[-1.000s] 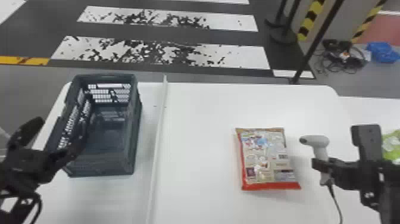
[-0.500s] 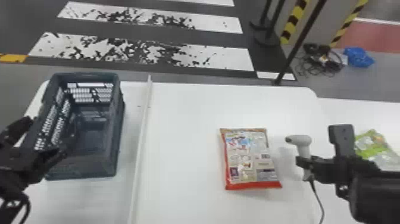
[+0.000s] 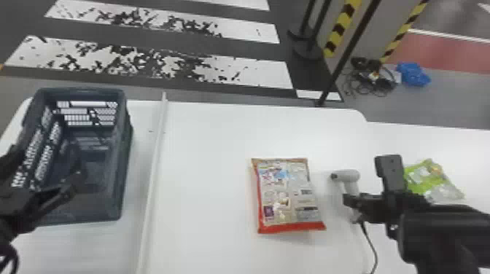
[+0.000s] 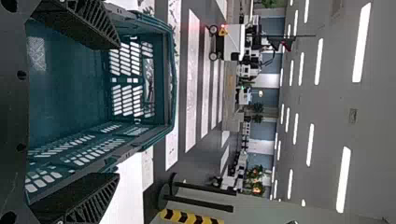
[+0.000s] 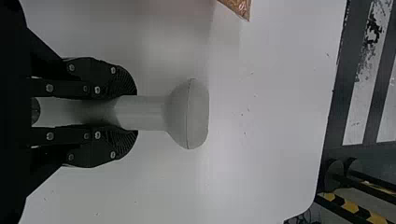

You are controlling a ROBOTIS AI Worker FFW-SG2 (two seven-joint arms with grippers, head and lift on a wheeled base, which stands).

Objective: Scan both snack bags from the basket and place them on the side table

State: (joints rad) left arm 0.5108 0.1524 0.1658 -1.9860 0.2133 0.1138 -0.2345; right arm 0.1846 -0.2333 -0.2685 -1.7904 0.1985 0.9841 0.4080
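Observation:
My left gripper (image 3: 47, 175) stands open over the near left part of the dark basket (image 3: 125, 160), which looks empty inside. In the left wrist view the open left gripper (image 4: 116, 112) has the basket (image 4: 70, 84) beyond its spread fingers. My right gripper (image 3: 368, 193) is shut on the handle of the white scanner (image 3: 349, 175); in the right wrist view the right gripper (image 5: 133, 112) pinches the scanner (image 5: 187, 114) from both sides. A red-edged snack bag (image 3: 286, 196) lies flat on the table, left of the scanner. A green snack bag (image 3: 432, 180) lies on the side table, behind the right arm.
The white table (image 3: 218, 138) has a raised strip (image 3: 155, 164) between basket and red-edged bag. The side table (image 3: 455, 149) adjoins on the right. The scanner's cable (image 3: 372, 247) hangs toward the near edge. A dark post (image 3: 339, 69) stands beyond the far edge.
The head view has swung rightward, so the tables' contents sit farther left and more of the green bag shows. The right gripper still holds the scanner beside the red-edged bag; the left stays open at the basket.

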